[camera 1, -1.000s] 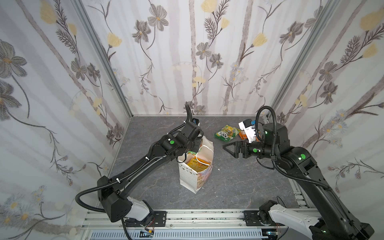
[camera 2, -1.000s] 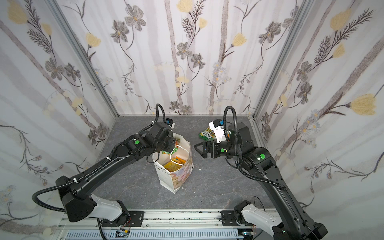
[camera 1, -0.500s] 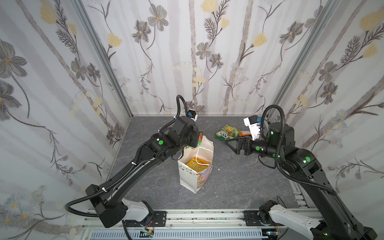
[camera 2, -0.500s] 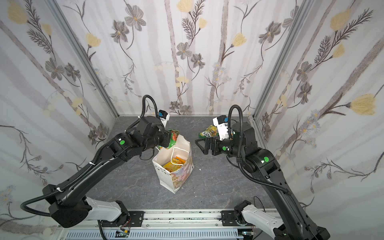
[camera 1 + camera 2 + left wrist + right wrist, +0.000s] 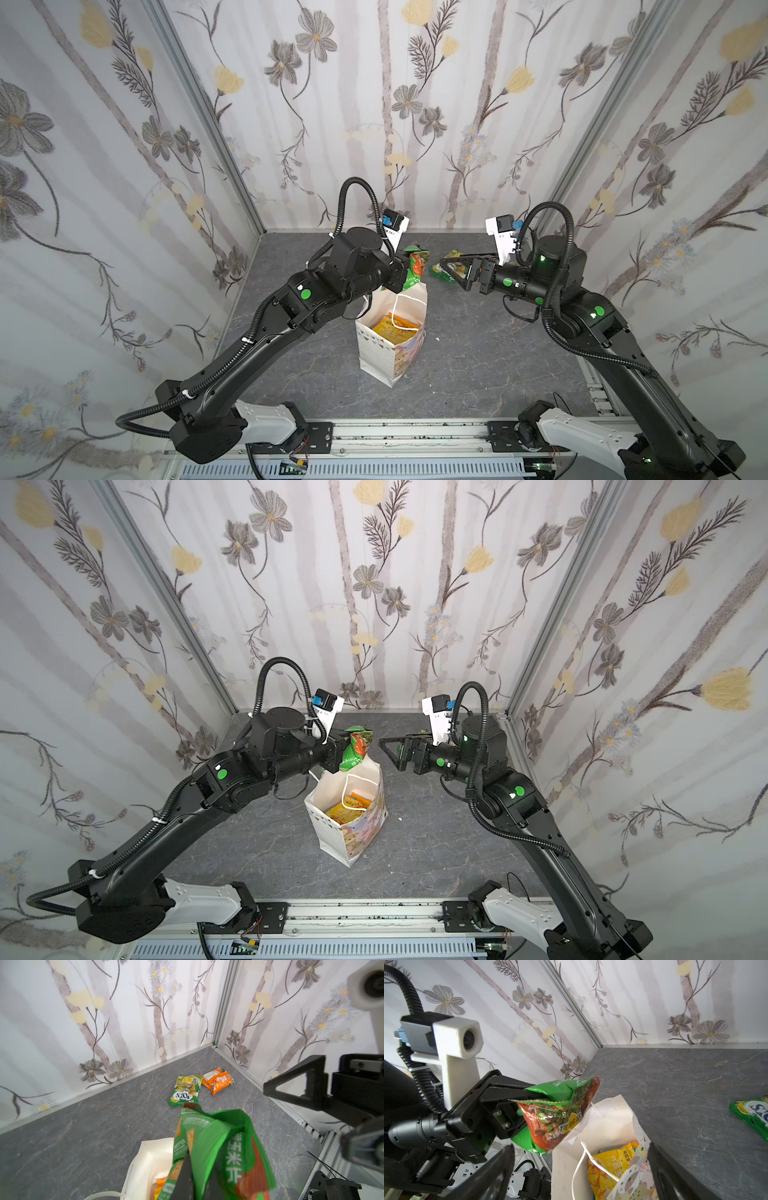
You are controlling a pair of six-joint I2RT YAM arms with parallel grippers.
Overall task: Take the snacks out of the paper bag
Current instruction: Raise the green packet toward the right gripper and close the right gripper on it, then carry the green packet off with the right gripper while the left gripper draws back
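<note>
The left gripper [image 5: 542, 1096] is clamping its jaws tightly on the green-orange packet [image 5: 556, 1118], holding it just above the back rim of the paper bag [image 5: 374, 353]. The bag is standing upright near the middle of the worktop [image 5: 478, 365]. The right gripper [image 5: 581, 1146] is hanging nearby, jaws wide open and empty.

The table [image 5: 478, 365] has a dark grey surface with thin pale veins, like stone. Walls [image 5: 415, 124] with grey and yellow flowers stand around it, joined by metal corner posts [image 5: 224, 1001]. One small white speck [image 5: 436, 338] lies on the table.
</note>
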